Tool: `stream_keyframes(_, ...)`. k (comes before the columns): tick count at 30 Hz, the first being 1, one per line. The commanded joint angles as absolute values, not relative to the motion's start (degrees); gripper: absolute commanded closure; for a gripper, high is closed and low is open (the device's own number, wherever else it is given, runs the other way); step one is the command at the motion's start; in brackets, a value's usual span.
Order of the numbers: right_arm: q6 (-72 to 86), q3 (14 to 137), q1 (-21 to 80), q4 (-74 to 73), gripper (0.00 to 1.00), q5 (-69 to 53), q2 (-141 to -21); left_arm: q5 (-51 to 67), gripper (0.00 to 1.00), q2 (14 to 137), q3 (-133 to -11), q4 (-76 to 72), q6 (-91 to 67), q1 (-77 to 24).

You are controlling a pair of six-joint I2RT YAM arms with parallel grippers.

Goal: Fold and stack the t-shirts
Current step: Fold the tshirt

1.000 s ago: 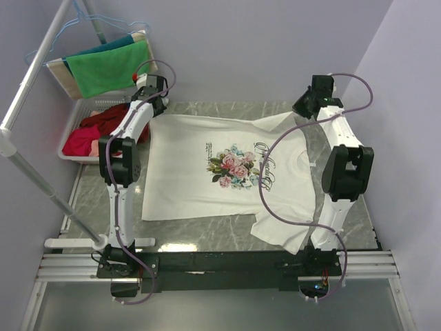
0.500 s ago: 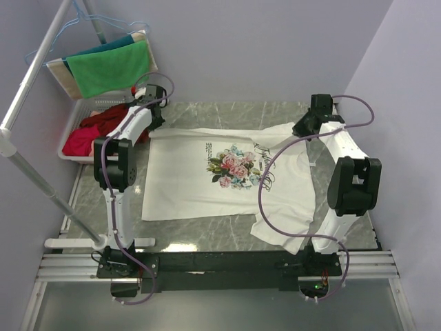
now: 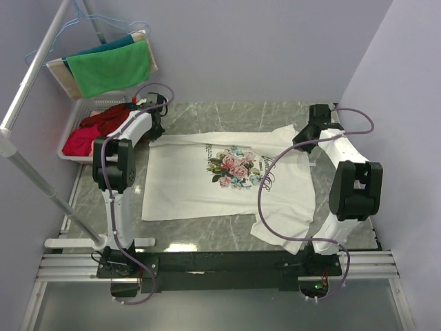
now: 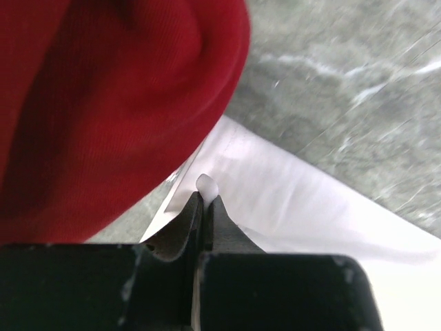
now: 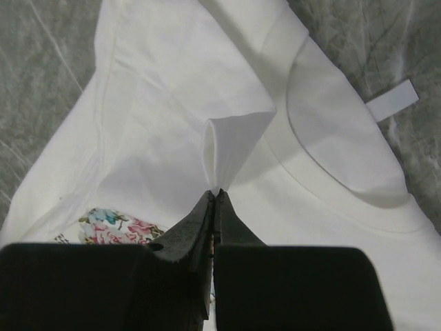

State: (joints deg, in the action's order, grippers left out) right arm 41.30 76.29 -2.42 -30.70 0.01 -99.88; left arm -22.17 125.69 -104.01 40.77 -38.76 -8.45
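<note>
Grey marble table (image 3: 227,114), lilac walls on three sides. One white t-shirt (image 3: 227,186) lies mid-table, print up, with the hem end to the left and the collar (image 5: 344,148) to the right. Rose print (image 3: 234,165) and dark script are visible on the chest. The far long edge is raised off the table and drawn over toward the print. The near sleeve reaches toward the table's near edge.

Left gripper (image 4: 207,196) is at the far-left hem corner, fingers pressed together on a small nub of white fabric. Right gripper (image 5: 215,196) is at the far shoulder beside the collar, fingers closed tight on a pinched fold that stands up in a cone. The neck tag (image 5: 393,100) lies flat on the marble just past the collar.

Red cloth (image 4: 103,103) sits just beside the left gripper, spilling from a white basket (image 3: 69,155) at the far-left. Green cloth (image 3: 110,69) hangs above it, with a metal rail (image 3: 34,62) alongside.
</note>
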Motion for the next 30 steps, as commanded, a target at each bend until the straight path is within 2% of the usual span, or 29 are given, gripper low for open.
stream_keyframes(1, 42.4, 74.5, -2.7, -31.7, 1.0, 1.7, -96.2, -22.4, 0.99, 121.0, -102.1, 42.4, -39.9, -8.2)
stream_keyframes(26, 42.5, 69.6, -2.8, -34.3, 1.0, 2.9, -92.0, -20.2, 0.99, 119.7, -96.8, 43.7, -40.7, -8.4)
stream_keyframes(29, 42.5, 68.6, -2.9, -34.8, 1.0, 3.0, -92.4, -20.0, 0.93, 121.1, -97.0, 44.4, -40.9, -8.7)
stream_keyframes(30, 42.7, 68.6, -2.9, -34.8, 1.0, 3.2, -92.5, -20.1, 0.83, 121.5, -97.4, 44.7, -40.9, -8.8)
